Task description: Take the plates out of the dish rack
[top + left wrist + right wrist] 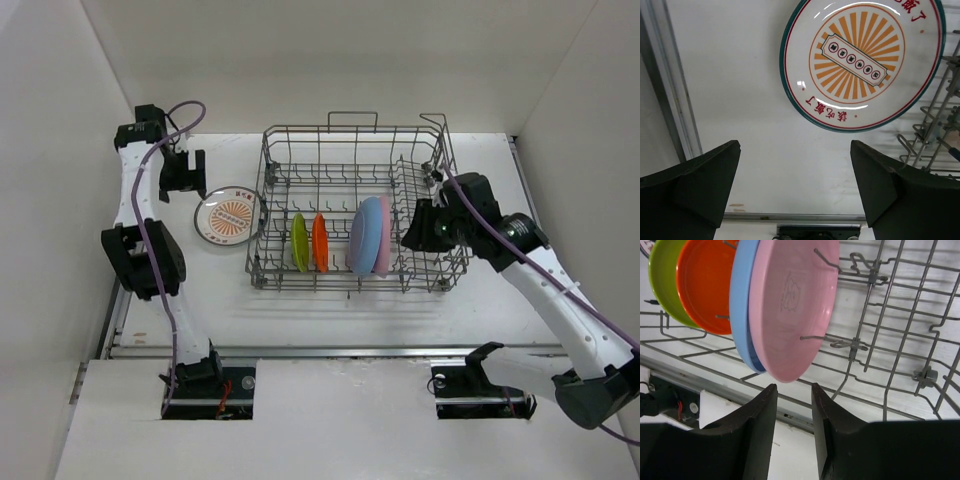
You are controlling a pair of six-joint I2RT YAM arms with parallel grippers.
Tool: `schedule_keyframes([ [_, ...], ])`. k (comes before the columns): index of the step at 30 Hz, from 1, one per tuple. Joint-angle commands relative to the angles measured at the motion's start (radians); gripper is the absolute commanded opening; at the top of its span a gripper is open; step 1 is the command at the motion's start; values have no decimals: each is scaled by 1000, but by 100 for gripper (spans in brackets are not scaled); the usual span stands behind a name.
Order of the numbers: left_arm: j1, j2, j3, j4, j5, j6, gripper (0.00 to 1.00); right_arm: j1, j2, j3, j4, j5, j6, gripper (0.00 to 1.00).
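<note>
The grey wire dish rack (352, 150) stands mid-table. Upright in its front row are a lime green plate (299, 242), an orange plate (320, 242), a light blue plate (363, 235) and a pink plate (384, 238). A white plate with an orange sunburst centre (229, 216) lies flat on the table left of the rack; it also shows in the left wrist view (862, 62). My left gripper (795, 185) is open and empty, above the table just left of that plate. My right gripper (794, 390) is above the rack, narrowly open, its tips just short of the pink plate's rim (792, 305). Two other white plates are out of view.
The rack's tall wire sides and tines (900, 315) are below my right gripper. The rack's left side (935, 120) is close to the sunburst plate. White walls close in the table at left, right and back. A metal rail (330, 350) runs along the table's front.
</note>
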Motion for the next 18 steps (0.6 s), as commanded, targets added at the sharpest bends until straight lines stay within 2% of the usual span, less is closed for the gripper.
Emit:
schedule_keyframes([
  [1,-2,-93,57,-85,-14,-13,90,-6,-12,-38,82,-59,6,39],
  [5,-2,-104,100,-129,-23,-22,90,-6,24,-71,102,-164,-20,39],
  [15,-2,-190,68,-149,-14,-31,90,-6,51,-101,156,-235,-32,41],
  [18,-2,-214,56,-160,-5,-21,90,-6,64,-60,93,-223,-44,41],
])
